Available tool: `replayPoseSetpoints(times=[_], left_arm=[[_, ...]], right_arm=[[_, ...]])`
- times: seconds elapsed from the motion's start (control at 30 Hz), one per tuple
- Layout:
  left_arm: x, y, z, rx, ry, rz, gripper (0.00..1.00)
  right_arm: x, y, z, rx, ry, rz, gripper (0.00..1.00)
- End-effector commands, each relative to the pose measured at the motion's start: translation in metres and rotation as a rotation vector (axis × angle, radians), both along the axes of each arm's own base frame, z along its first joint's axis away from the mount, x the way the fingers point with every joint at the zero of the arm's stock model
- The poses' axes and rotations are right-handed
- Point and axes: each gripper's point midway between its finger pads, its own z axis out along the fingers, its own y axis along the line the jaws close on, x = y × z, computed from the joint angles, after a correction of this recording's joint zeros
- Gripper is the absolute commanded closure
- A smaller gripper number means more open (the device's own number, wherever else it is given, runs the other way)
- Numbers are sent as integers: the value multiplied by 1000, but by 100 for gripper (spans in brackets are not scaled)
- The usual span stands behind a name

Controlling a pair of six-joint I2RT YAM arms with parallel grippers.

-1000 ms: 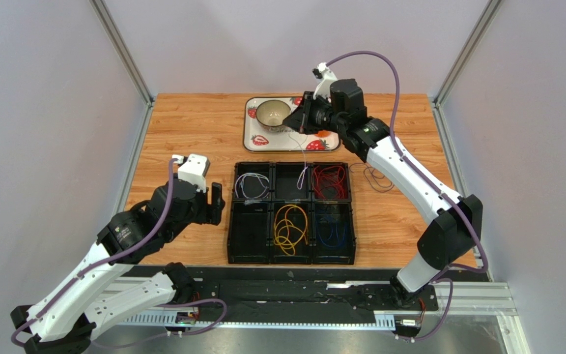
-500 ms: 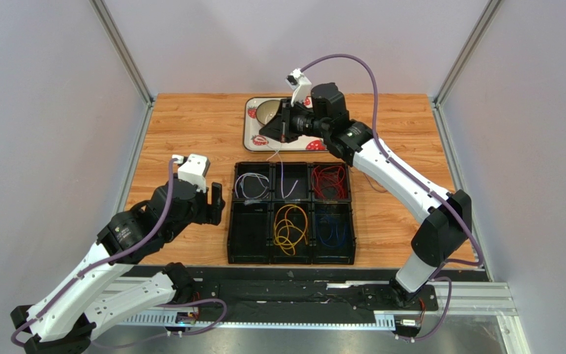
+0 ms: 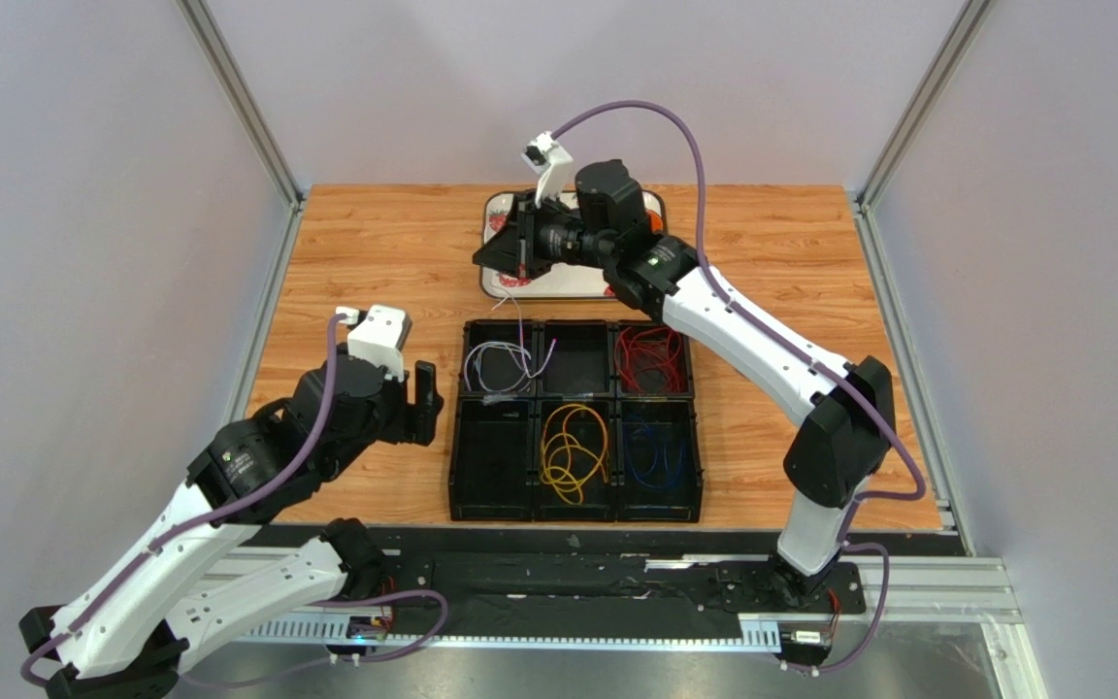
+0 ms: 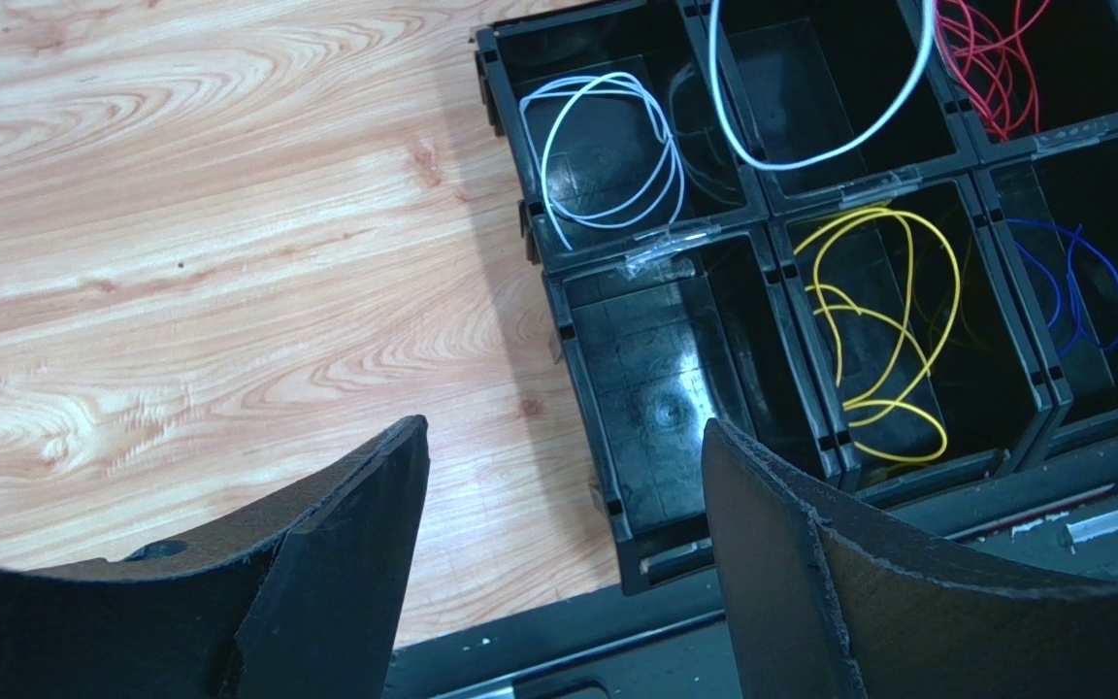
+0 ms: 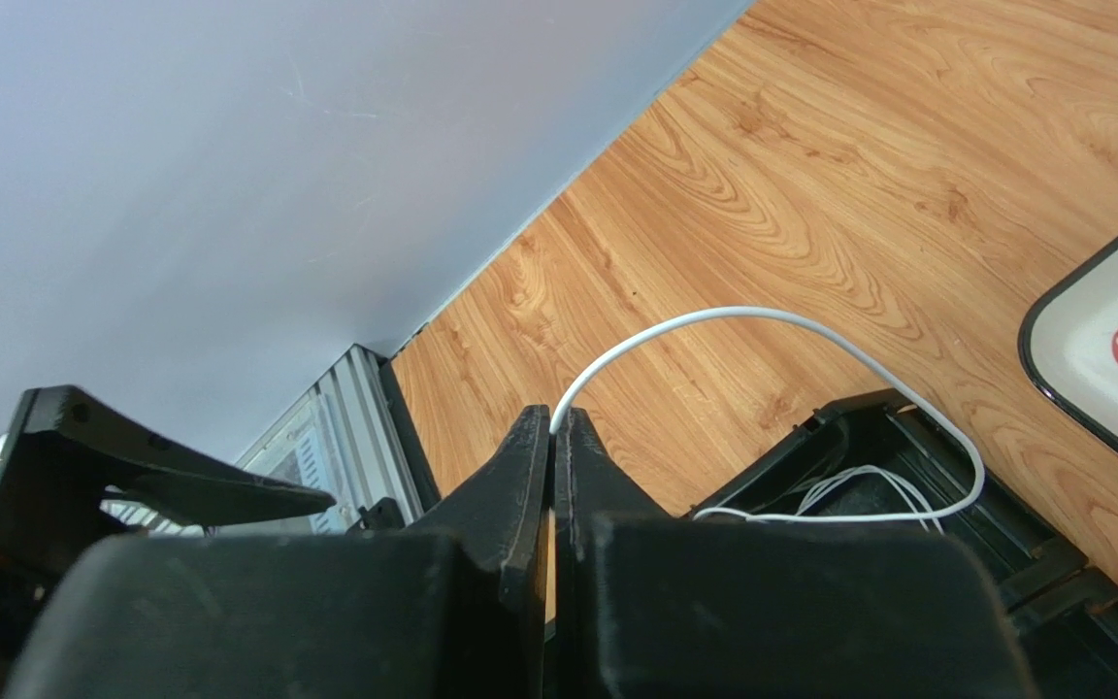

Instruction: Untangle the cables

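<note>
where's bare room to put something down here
Free: the wood table between its left edge and the black bin, beyond the left gripper; also the bin's near-left compartment. Crowded: the far middle, where the right gripper holds a white cable near the strawberry tray.

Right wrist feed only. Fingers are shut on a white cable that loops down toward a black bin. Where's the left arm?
Observer: The left fingers hover open and empty beside the organizer's left wall.
Operator: Which compartment is my cable over?
Observer: From the top view, the white cable dangles over the back row, near the left-middle divider. I cannot tell if it has landed.
Operator: Any compartment free?
Observer: The front-left compartment holds no cable.
</note>
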Motion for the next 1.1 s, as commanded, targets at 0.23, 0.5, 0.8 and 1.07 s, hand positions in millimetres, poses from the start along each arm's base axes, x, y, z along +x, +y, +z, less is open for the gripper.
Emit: replayPoseSetpoints(times=[0.23,0.5,0.8,1.07], left_arm=[[1,-2,3,-11,-12,-8,23],[1,-1,2,-10,-12,-9,23],[1,-2,3,-11,-13,-9,23],[2,-2,2,-8,-9,-8,23]], right_arm=[[15,34,-37,6,13,52,100],[4,32,-66,-24,63,66,100],[-30,27,-122,-76,207,78,100],[-38,37,-136,-91,218,86,100]])
